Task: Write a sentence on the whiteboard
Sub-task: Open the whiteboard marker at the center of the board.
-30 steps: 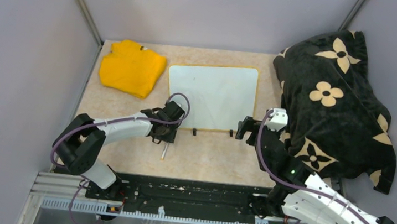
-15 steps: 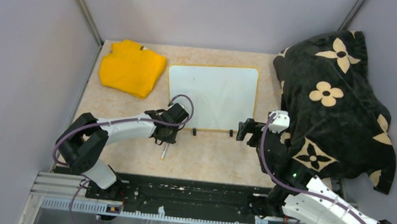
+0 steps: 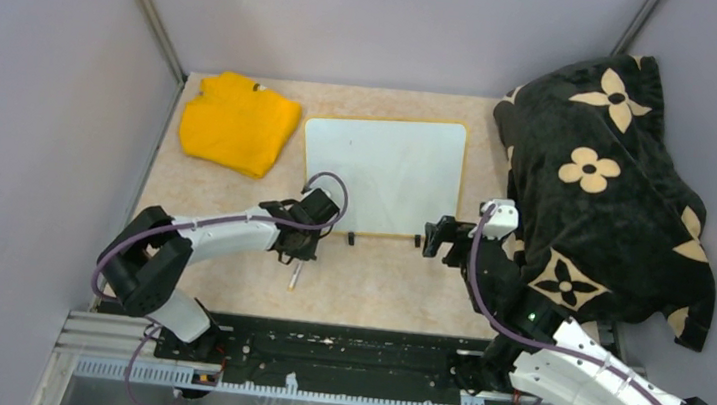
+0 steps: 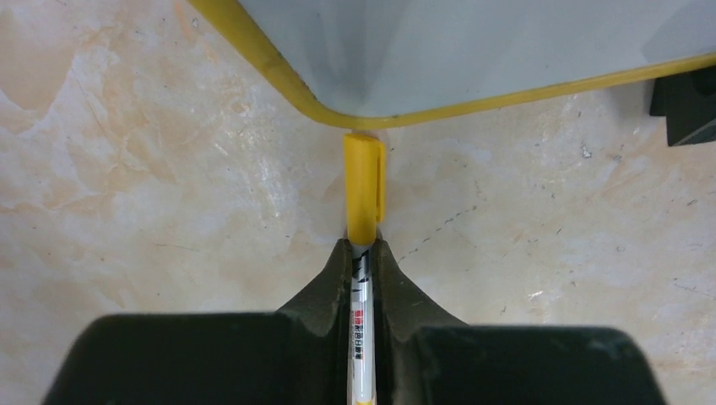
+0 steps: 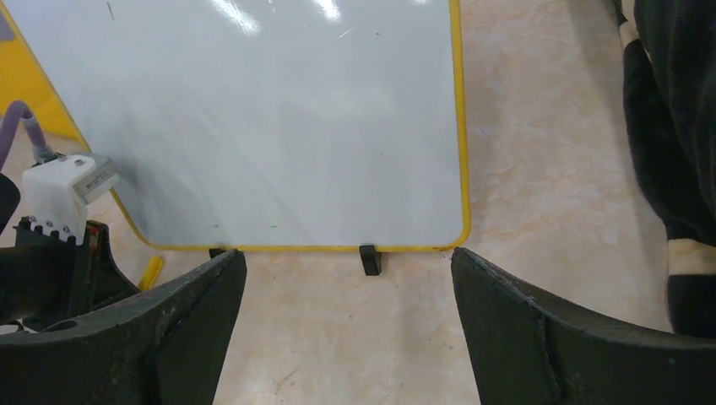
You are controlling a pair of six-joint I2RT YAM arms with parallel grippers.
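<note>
The left tool [image 4: 361,249] has closed. Its fingers [image 4: 333,278] now press the white barrel of the marker [image 4: 363,181] from both sides, with the yellow cap sticking out toward the rounded corner of the board [image 4: 473,51] at the top of the wrist view. In the top view, left of centre, that arm's wrist has stayed almost in place. Right of centre, the right tool [image 3: 438,239] has stayed almost in place, by the board's lower edge.
</note>
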